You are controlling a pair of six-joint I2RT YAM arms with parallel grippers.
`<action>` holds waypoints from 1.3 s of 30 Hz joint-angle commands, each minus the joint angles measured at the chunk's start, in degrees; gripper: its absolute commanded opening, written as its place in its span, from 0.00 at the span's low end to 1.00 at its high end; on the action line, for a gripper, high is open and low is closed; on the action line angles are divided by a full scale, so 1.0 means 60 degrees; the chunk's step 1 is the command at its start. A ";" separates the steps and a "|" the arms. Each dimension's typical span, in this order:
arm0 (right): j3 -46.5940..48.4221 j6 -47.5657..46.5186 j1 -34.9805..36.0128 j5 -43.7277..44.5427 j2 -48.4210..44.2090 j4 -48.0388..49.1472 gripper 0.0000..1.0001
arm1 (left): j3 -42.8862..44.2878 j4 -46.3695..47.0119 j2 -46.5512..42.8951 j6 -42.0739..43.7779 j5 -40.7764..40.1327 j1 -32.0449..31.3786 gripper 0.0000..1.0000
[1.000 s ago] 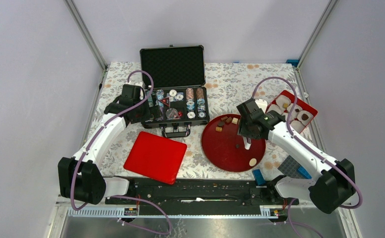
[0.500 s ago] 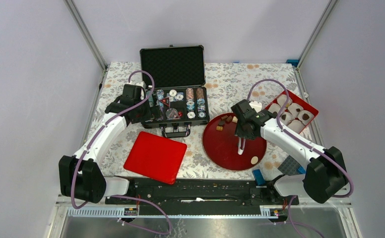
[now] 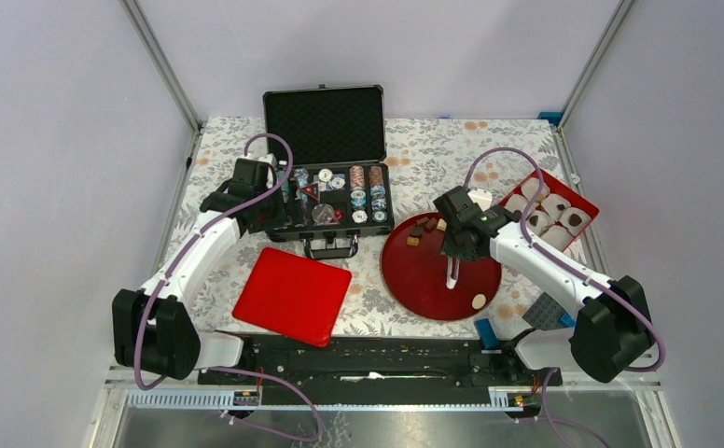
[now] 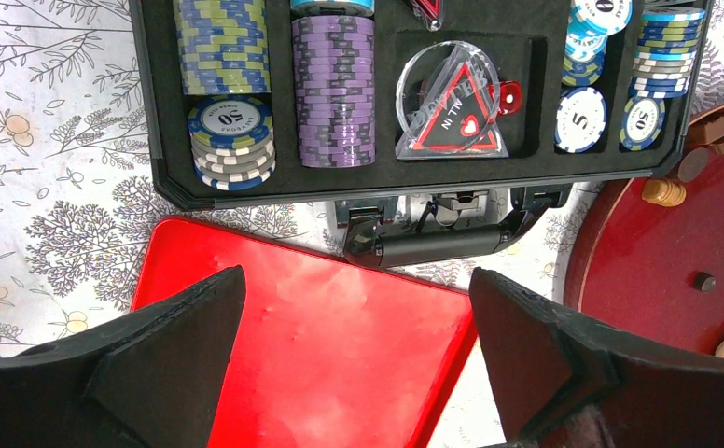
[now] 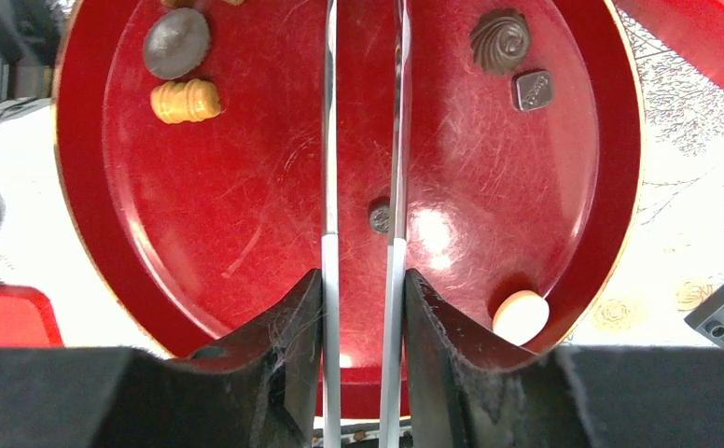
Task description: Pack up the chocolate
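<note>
Top view: my right gripper (image 3: pixel 457 250) hung over the round red plate (image 3: pixel 414 280), clamped on tweezers (image 3: pixel 452 273). The left gripper (image 3: pixel 279 213) was beside the poker case (image 3: pixel 340 201).

Left wrist: fingers spread wide, holding nothing, above the red lid (image 4: pixel 321 327). The chocolate (image 4: pixel 664 191) lay well off to the right.

Right wrist: one dark piece (image 5: pixel 378 217) lay between the tweezers' blades, against the right one.

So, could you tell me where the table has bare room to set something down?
Bare cloth lies behind the plate, between case and cup box; a narrow gap runs between lid and plate. Crowded: the plate's far rim with chocolate, its middle under the right pincer holding tweezers, and the bricks corner.
</note>
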 commanded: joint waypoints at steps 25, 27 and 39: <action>0.2410 -0.1060 -0.1190 0.1330 -0.2215 -0.2986 0.18 | 0.0553 0.0229 0.0105 0.0145 0.0231 -0.0104 0.99; 0.2274 -0.1476 -0.2006 0.1245 -0.2443 -0.2926 0.18 | 0.0594 0.0184 0.0098 0.0150 0.0198 -0.0104 0.99; 0.1101 -0.3347 -0.5376 0.0832 -0.2395 -0.1981 0.18 | 0.0523 0.0153 0.0164 0.0230 0.0246 -0.0119 0.99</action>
